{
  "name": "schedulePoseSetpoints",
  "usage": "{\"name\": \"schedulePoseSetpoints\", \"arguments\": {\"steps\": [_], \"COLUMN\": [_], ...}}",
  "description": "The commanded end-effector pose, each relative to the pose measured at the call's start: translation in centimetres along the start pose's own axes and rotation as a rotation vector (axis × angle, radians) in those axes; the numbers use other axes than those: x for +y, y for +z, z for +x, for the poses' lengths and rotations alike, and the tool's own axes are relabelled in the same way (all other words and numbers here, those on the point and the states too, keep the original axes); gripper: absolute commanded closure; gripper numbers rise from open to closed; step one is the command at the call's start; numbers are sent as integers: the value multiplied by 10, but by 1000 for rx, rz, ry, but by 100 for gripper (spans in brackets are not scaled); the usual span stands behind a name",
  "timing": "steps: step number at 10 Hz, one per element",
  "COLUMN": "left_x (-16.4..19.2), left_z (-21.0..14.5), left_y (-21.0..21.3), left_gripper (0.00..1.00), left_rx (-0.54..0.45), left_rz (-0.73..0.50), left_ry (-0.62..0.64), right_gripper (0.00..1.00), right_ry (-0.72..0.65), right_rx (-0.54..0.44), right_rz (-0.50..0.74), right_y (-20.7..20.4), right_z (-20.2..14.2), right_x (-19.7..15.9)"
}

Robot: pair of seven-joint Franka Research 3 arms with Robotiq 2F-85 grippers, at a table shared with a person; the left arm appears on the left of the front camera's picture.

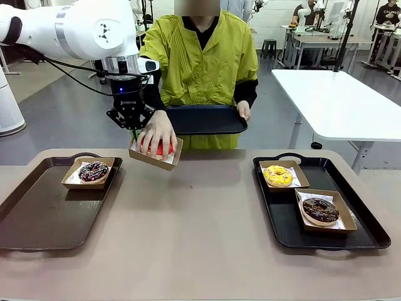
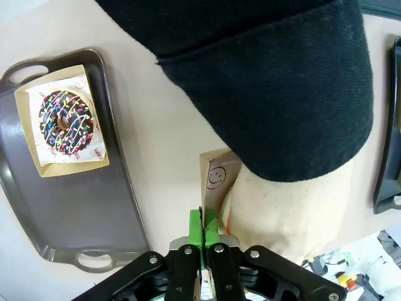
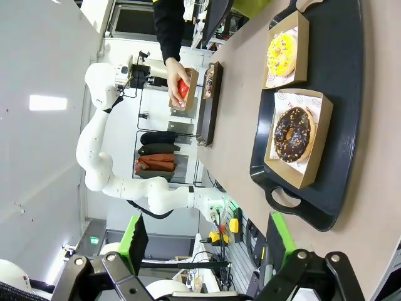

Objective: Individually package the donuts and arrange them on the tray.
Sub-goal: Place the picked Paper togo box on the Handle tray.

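left gripper (image 1: 133,130) pinching box (image 1: 155,155) edge, pads pressed together | person's hand (image 1: 156,132) just beside, pressing red donut (image 1: 164,148) | risk: box tears or slips if hand pushes | right gripper (image 3: 203,241) spread, idle

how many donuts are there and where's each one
4. The sprinkled dark donut sits boxed on the left tray; the yellow donut and chocolate donut sit boxed on the right tray; the red donut is under the person's hand.
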State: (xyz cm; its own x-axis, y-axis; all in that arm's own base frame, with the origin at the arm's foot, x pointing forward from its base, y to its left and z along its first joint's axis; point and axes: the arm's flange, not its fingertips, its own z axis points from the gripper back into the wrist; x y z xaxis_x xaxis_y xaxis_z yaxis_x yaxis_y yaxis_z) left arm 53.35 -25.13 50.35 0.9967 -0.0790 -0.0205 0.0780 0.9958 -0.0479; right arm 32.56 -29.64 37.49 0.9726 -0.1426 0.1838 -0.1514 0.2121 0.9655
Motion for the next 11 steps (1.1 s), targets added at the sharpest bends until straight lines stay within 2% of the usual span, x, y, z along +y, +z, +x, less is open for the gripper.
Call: {"name": "schedulePoseSetpoints", "arguments": {"steps": [1,11], "left_x": [1,0], "left_z": [-3,0], "left_y": [3,0], "left_gripper": [100,99], "left_rx": [-6,0], "left_rz": [1,0], "left_ry": [5,0], "right_gripper": [0,0], "right_ry": [-2,-2], "right_rx": [3,3], "right_rz": [11,11], "right_y": [0,0], "right_z": [-2,-2], "right_x": [1,1]}}
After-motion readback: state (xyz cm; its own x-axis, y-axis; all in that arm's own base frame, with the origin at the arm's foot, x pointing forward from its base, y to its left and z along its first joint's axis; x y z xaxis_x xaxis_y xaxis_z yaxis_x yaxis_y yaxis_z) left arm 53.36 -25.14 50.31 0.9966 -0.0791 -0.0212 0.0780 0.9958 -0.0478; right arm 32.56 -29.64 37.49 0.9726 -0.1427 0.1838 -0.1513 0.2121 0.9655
